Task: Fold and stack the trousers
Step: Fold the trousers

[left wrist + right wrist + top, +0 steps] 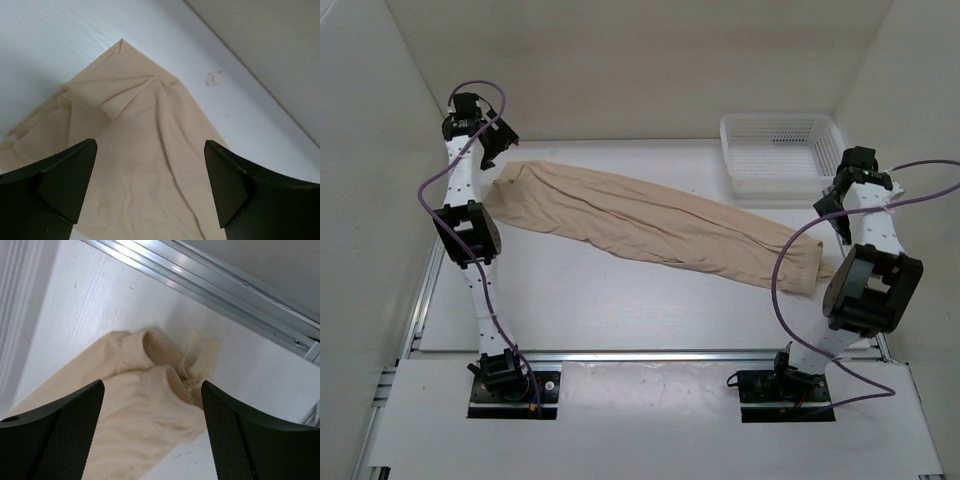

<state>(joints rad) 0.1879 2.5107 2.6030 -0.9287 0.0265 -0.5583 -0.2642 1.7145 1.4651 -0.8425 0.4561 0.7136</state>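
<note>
Trousers (650, 225) lie stretched out and wrinkled on the table (620, 310), running from 10 o'clock to 4 o'clock. Left gripper (150, 145) over the 10 o'clock end, fingers spread, holding nothing. Right gripper (152, 385) the same over the 4 o'clock end. Mesh basket (780, 150) at 1 o'clock.

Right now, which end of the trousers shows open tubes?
The right end of the trousers, by the right hand: two rounded openings gape there. The left end, by the left hand, lies flat, one corner folded.

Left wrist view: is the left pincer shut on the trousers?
No. The left pincer is wide open, and the trousers lie loose on the table below it.
</note>
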